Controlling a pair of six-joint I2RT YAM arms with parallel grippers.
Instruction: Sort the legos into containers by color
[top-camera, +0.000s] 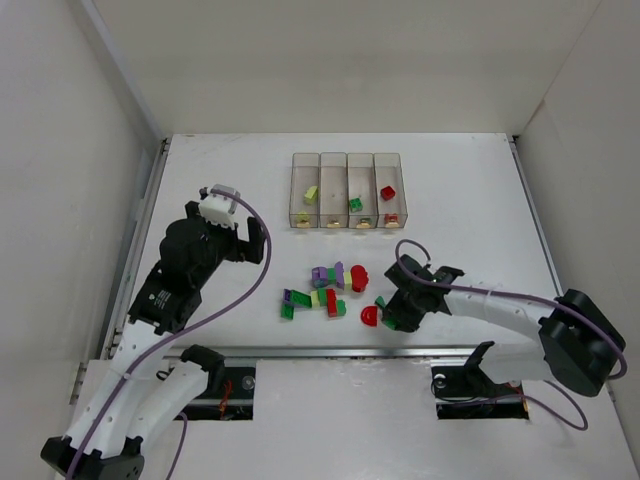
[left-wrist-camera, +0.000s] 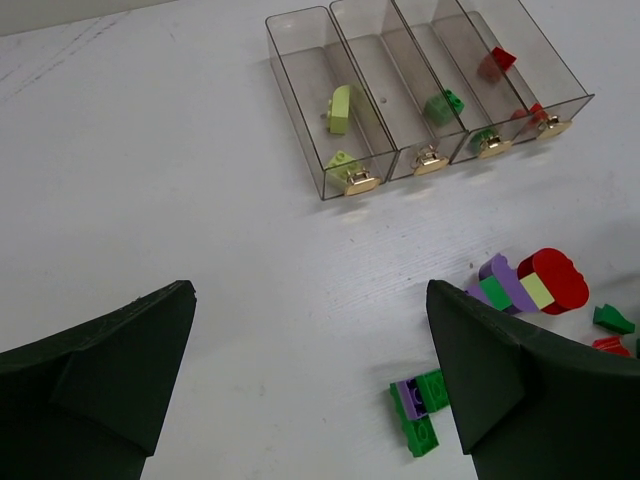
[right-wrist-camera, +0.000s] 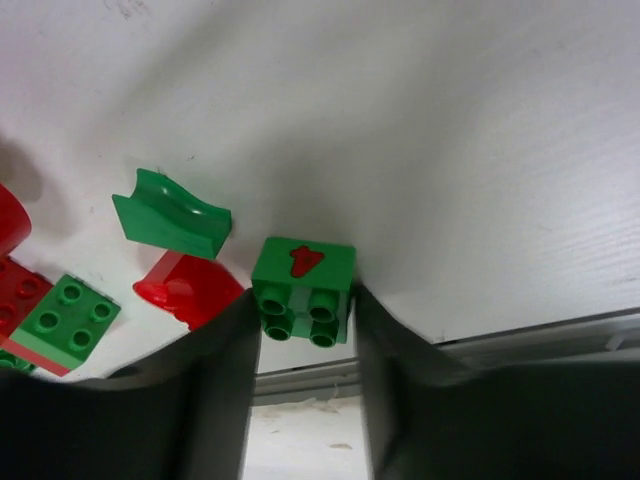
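Grip comes first here: the right jaws stand narrowed to the width of one green brick (right-wrist-camera: 303, 285), which sits on the worktop (right-wrist-camera: 470, 120) squarely between them. As far as we can see a finger rests against each flank, though we cannot tell how firm the squeeze is. We judge the step to be lifting this brick and carrying it to the containers (top-camera: 347, 160), well ahead of the jaws, into the bin that already holds a green piece (top-camera: 355, 204). To do it well we want the pinch low on the brick's sides and then a straight rise, because a red piece (right-wrist-camera: 190, 288) lies just outside one finger and a curved green piece (right-wrist-camera: 170, 212) sits a little beyond it. The left jaws hang wide open over bare worktop, holding nothing.
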